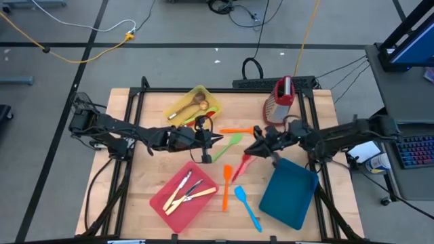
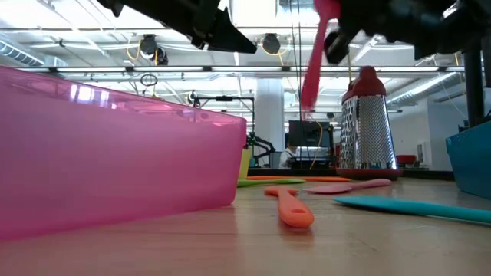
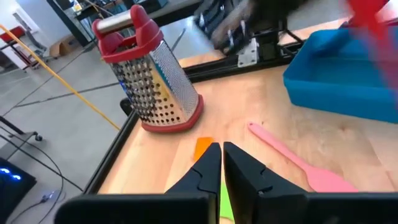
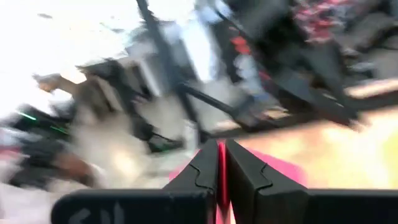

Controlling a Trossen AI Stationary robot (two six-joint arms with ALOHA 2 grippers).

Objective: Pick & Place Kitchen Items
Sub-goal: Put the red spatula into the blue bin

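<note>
Red spatula (image 1: pixel 242 167) hangs in your right gripper (image 1: pixel 258 148), fingers pinched on its head end, above mid-table left of the blue tray (image 1: pixel 288 192). It looks light, stiff and slick; grip at the head end. Your left gripper (image 1: pixel 215 139), closed and empty, hovers over the green spatula (image 1: pixel 228 147).

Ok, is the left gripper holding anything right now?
No. In the left wrist view the left gripper has its fingers shut together with nothing between them, above the table.
</note>
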